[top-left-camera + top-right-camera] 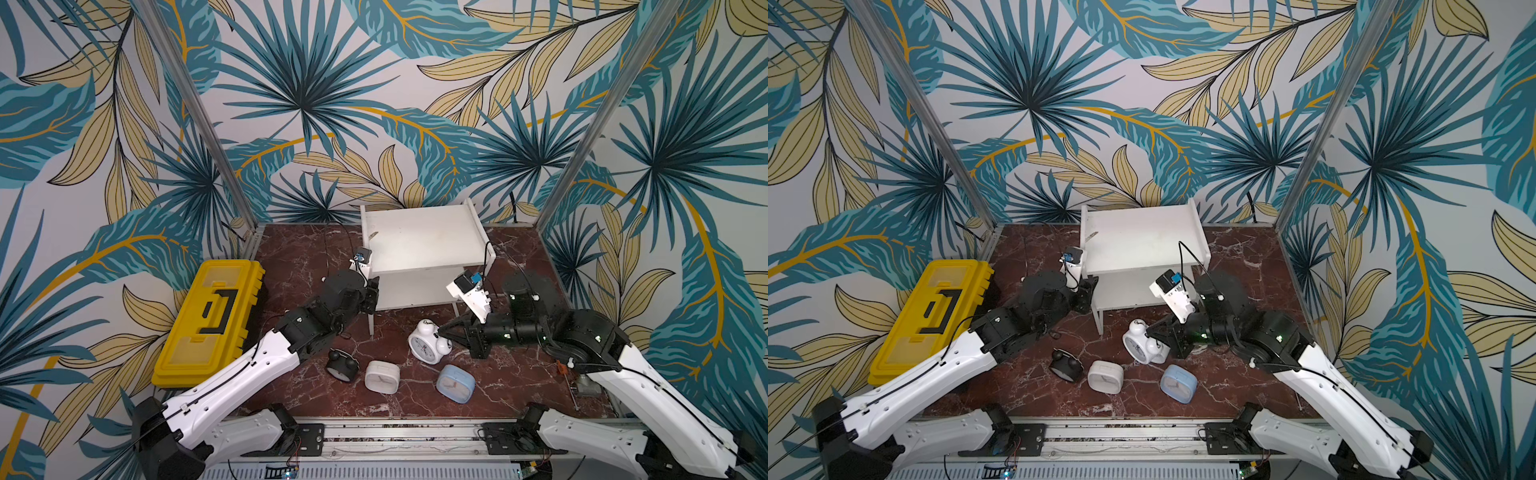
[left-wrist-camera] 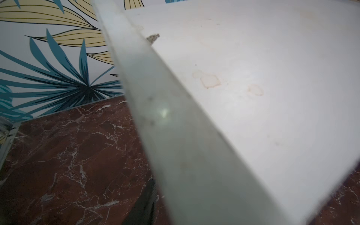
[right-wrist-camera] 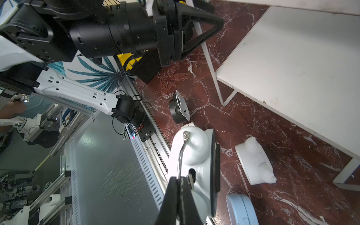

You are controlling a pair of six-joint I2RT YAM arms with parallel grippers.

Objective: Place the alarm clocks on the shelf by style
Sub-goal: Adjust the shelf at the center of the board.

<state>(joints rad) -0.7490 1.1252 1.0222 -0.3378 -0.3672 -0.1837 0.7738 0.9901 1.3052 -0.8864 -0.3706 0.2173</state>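
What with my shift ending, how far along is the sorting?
Done: nothing; shelf looks bare. In hand: right gripper shut on the handle of a white twin-bell clock, left gripper clamping the shelf's side. Left: all four; the black clock, white square clock and blue clock lie loose.

Yellow toolbox (image 1: 210,322), red-marble tabletop (image 1: 299,257)

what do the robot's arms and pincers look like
Both the left arm and right arm have white moulded shells with black joints and a thin black cable along each. Each wrist carries a white camera bracket with a blue-and-black module. The left pincer and right pincer are black, with tapering triangular open-frame fingers.
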